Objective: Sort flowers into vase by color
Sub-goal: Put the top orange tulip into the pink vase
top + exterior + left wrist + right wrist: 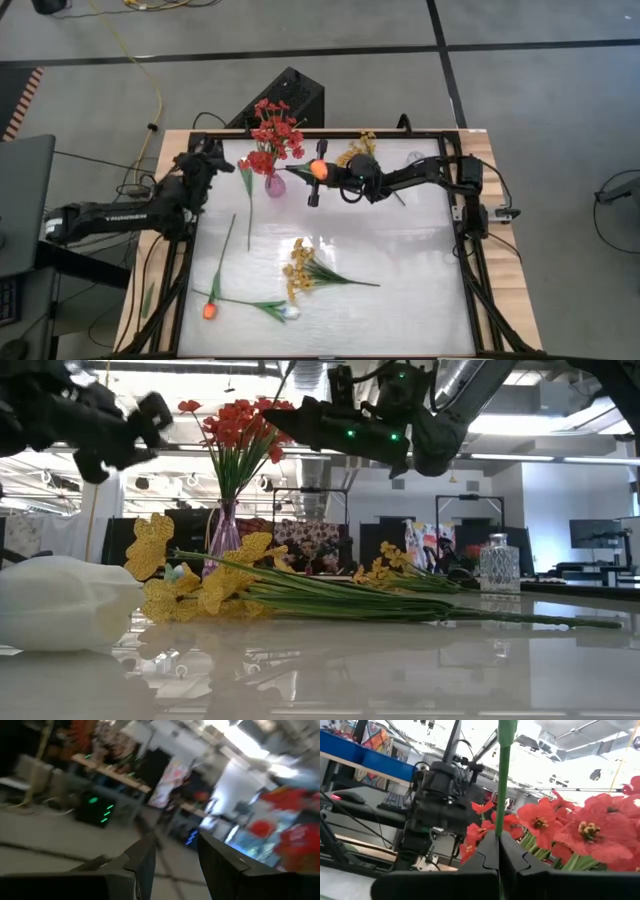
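Note:
My right gripper (pixel 318 182) (pixel 499 836) hovers beside the purple vase (pixel 274 184) (pixel 225 530), shut on an orange tulip (pixel 320 170). That vase holds red blossom sprays (pixel 275 130) (pixel 580 827). My left gripper (pixel 210 155) (pixel 175 845) is open and empty, raised near the table's far left corner. A yellow spray (pixel 300 265) (pixel 200 575), a second orange tulip (pixel 210 310) and a white tulip (pixel 290 312) (pixel 60 600) lie flat near the near edge. More yellow blossoms (pixel 355 150) sit at the far edge. My right gripper pinches the orange tulip's green stem (pixel 502 795) between its two fingers. The fingers lie across the stem, which runs on past them out of the right wrist view. The flower is lifted clear of the table, with its orange head (pixel 320 170) close by the gripper.
A clear glass vase (pixel 415 158) (pixel 497 565) stands near the far edge, right of the purple one. Loose green stems (pixel 248 205) lie between the purple vase and the near flowers. The table's near right corner is bare white surface inside a black frame.

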